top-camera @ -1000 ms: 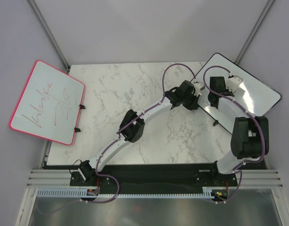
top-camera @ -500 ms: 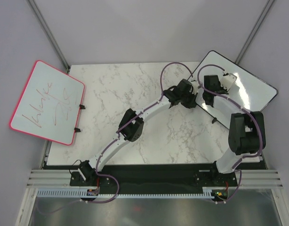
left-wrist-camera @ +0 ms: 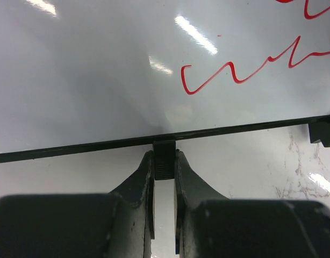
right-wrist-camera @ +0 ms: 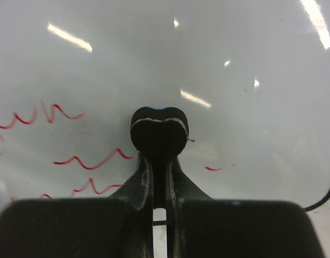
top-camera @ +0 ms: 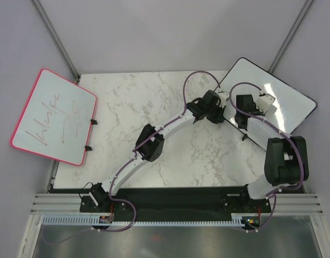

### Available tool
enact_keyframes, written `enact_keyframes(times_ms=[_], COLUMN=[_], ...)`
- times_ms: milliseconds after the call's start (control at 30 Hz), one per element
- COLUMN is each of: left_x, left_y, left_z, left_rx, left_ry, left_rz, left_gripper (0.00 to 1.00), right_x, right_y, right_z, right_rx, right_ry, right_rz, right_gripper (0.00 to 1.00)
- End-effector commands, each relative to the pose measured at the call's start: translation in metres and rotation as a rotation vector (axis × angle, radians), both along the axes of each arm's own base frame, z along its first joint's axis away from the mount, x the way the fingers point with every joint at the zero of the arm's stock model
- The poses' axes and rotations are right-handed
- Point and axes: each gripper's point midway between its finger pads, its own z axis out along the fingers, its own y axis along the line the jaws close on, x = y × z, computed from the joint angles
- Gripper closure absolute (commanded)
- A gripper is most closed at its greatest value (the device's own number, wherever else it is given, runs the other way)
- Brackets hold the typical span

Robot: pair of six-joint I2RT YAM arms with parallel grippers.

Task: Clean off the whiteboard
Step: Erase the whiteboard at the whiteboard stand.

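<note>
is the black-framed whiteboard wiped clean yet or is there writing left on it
Not clean: the whiteboard bears red squiggles, which show on its face in both wrist views.

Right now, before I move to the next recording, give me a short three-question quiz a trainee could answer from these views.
1. True or false: the whiteboard is already wiped clean.
2. What do the left fingers pinch? A) a marker B) the black tab on the board's frame C) nothing
3. What do the right fingers hold in front of the board's face?
Key: 1 false, red writing remains; 2 B; 3 a small dark eraser.
</note>
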Motion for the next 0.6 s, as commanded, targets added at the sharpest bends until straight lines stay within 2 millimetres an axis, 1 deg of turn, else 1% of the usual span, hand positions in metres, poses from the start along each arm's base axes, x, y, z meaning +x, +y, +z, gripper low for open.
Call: enact_keyframes(times_ms=[0, 33, 133, 167, 267, 333, 400, 500, 533, 567], left_x=[-0.023, -0.023, -0.022, -0.021, -0.022, -0.022, -0.021, -0.021, -0.021, -0.020], left_y=[-0.001, -0.001, -0.001, -0.001, 0.000, -0.001, 0.000, 0.000, -0.001, 0.000], left_z=[-0.016, -0.016, -0.015, -0.015, -0.014, -0.015, -0.015, -0.015, -0.014, -0.013], left_rx=[0.034, 0.035, 0.030, 0.028, 0.025, 0.024, 0.022, 0.020, 0.017, 0.015], left_ry=[0.074, 0.076, 0.076, 0.078, 0.082, 0.085, 0.087, 0.091, 0.090, 0.090], left_rz=[-0.048, -0.049, -0.047, -0.049, -0.052, -0.051, -0.050, -0.049, -0.050, -0.051], left_gripper=[0.98, 0.98, 0.98, 0.98, 0.98, 0.98, 0.98, 0.98, 0.98, 0.98], right_x=[0.056, 0.071, 0.092, 0.103, 0.115, 0.119, 0.117, 0.100, 0.092, 0.087], right_y=[0.014, 0.018, 0.030, 0.033, 0.028, 0.028, 0.029, 0.027, 0.030, 0.033], right_z=[0.023, 0.023, 0.021, 0.017, 0.020, 0.028, 0.032, 0.034, 0.033, 0.032], right_rx=[0.012, 0.013, 0.014, 0.010, -0.011, -0.012, -0.009, -0.027, -0.013, -0.018], right_ry=[-0.109, -0.114, -0.125, -0.124, -0.150, -0.175, -0.175, -0.141, -0.121, -0.079], right_rz=[0.028, 0.032, 0.044, 0.040, -0.001, -0.010, 0.003, 0.027, 0.065, 0.124], right_gripper=[1.00, 1.00, 1.00, 1.00, 1.00, 1.00, 1.00, 1.00, 1.00, 1.00])
